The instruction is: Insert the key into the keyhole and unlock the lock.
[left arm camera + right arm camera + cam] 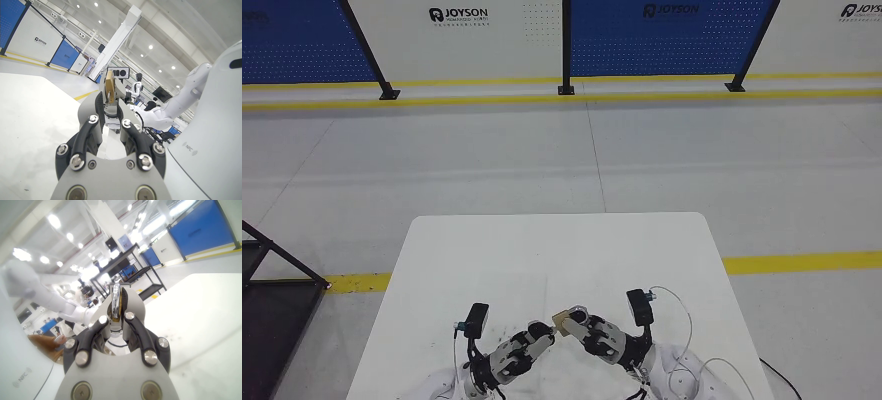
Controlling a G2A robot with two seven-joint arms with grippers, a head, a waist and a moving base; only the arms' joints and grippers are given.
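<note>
A brass padlock (pixel 562 320) is held up above the near edge of the white table (pixel 542 250), with my right gripper (pixel 584 324) shut on it. In the right wrist view its chrome shackle (pixel 115 298) lies between the fingers (pixel 132 302), with the brass body (pixel 115 319) under it. My left gripper (pixel 544 334) faces it from the other side, tip to tip. In the left wrist view the padlock (pixel 110 83) stands edge-on just beyond my left gripper (pixel 110 103). Its silvery keyhole (pixel 108 94) faces that gripper. A thin silvery piece hangs below the keyhole; I cannot make out whether it is the key.
A black shelf rack (pixel 272 290) stands off the table's left side. Blue and white barrier panels (pixel 662 35) and yellow floor lines (pixel 802 263) lie beyond. The table top (pixel 28 113) ahead of both arms is bare apart from a few dark specks.
</note>
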